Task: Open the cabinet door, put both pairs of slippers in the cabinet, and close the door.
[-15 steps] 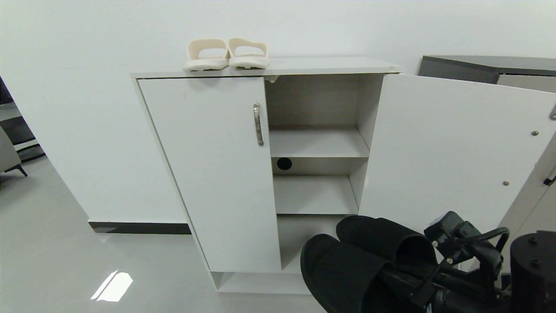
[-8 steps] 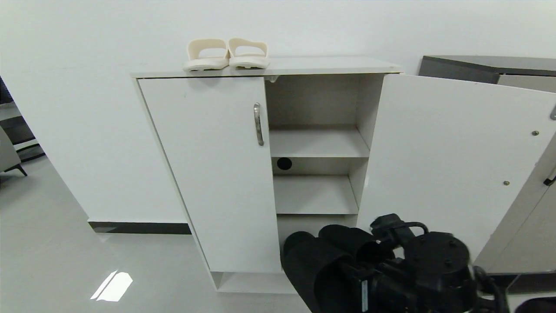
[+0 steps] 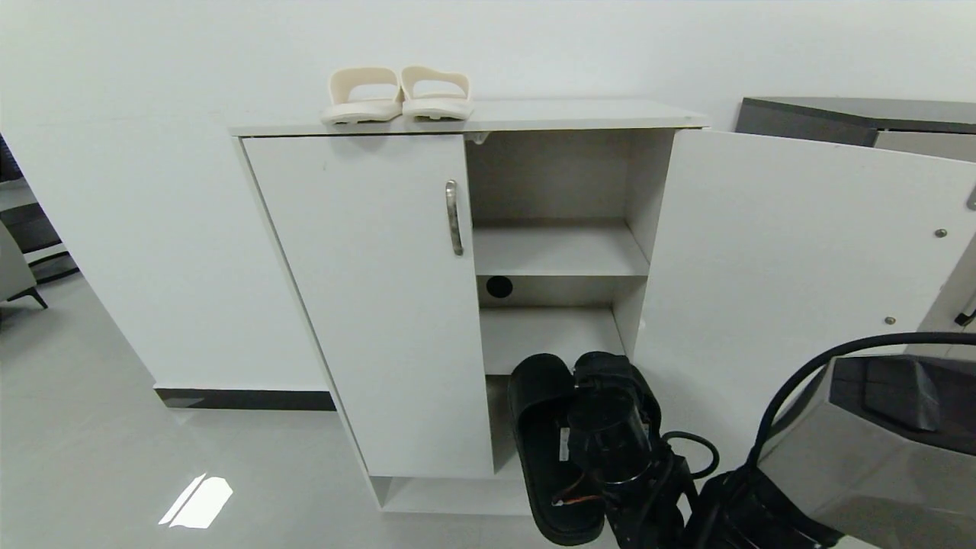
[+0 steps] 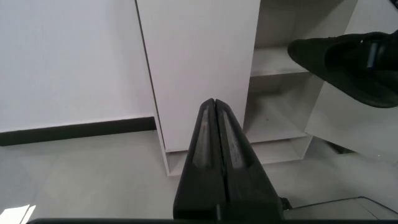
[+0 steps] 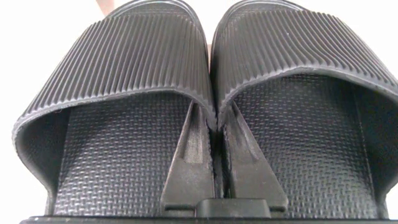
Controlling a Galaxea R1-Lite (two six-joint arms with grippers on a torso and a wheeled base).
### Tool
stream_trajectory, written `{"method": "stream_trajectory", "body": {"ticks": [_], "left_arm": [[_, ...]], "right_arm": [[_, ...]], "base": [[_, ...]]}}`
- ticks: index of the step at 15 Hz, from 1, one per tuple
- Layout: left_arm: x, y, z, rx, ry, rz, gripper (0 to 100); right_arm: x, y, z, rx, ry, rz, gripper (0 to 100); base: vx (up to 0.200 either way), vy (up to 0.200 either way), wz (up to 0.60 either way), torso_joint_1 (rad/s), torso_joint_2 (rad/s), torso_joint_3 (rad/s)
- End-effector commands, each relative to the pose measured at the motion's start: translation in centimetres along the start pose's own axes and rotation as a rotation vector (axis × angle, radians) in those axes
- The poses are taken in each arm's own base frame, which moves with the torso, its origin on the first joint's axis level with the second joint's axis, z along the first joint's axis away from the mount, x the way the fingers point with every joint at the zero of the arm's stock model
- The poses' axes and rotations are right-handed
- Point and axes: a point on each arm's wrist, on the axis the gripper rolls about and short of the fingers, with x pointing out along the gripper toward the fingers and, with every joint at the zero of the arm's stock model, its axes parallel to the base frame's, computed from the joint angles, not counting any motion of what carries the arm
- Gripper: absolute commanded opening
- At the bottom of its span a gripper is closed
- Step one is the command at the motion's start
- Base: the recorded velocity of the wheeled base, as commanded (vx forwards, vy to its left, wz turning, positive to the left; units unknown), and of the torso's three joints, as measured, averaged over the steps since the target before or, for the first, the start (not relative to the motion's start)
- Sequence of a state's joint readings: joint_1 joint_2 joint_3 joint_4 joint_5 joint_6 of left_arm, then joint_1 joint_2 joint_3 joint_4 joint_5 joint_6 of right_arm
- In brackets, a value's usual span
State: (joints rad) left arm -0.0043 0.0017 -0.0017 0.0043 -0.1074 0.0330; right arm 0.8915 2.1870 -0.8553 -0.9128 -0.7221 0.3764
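Observation:
A pair of black slippers [image 3: 543, 435] hangs in front of the cabinet's [image 3: 579, 114] open right half, toes level with the lower shelf [image 3: 553, 339]. My right gripper [image 5: 216, 127] is shut on the two inner strap edges, pinching the pair [image 5: 124, 81] together. A beige pair [image 3: 396, 95] sits on the cabinet top at its left. The right door [image 3: 793, 267] stands wide open; the left door [image 3: 366, 305] with its metal handle [image 3: 454, 217] is closed. My left gripper [image 4: 214, 140] is shut and empty, low before the left door, with the black slippers [image 4: 348, 59] off to its side.
The upper shelf [image 3: 557, 252] is bare, with a round hole [image 3: 499, 287] in the back panel below it. A grey unit [image 3: 854, 118] stands right of the open door. A chair leg [image 3: 27, 293] shows far left. Open floor [image 3: 152, 473] lies left of the cabinet.
My right arm has swung the black slippers left and forward, up to the open compartment, turning them toes-first toward the shelves. The cabinet and the beige pair stayed put.

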Motion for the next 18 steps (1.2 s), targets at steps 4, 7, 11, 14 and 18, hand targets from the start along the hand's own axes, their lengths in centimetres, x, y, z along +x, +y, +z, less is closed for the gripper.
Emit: {"method": "stream_trajectory", "body": {"ticks": [4, 7, 11, 14, 18], "left_arm": [[0.0, 0.0, 0.0, -0.001, 0.003, 0.000, 0], [0.0, 0.0, 0.0, -0.003, 0.003, 0.001, 0], [0.0, 0.0, 0.0, -0.003, 0.003, 0.001, 0], [0.0, 0.0, 0.0, -0.003, 0.003, 0.001, 0], [0.0, 0.0, 0.0, -0.003, 0.003, 0.001, 0]], "right_arm": [[1.6, 0.2, -0.7, -0.013, 0.001, -0.024, 0], [2.2, 0.7, -0.4, -0.027, -0.015, -0.021, 0], [3.2, 1.3, -0.2, -0.027, -0.033, -0.024, 0], [3.8, 1.8, 0.7, -0.015, -0.063, -0.023, 0], [4.6, 2.3, 1.9, 0.023, -0.105, -0.023, 0]], "base": [[0.000, 0.000, 0.00, 0.000, 0.00, 0.000], [0.000, 0.000, 0.00, 0.000, 0.00, 0.000], [0.000, 0.000, 0.00, 0.004, 0.00, -0.144], [0.000, 0.000, 0.00, 0.004, 0.00, -0.198], [0.000, 0.000, 0.00, 0.006, 0.00, -0.194]]}}
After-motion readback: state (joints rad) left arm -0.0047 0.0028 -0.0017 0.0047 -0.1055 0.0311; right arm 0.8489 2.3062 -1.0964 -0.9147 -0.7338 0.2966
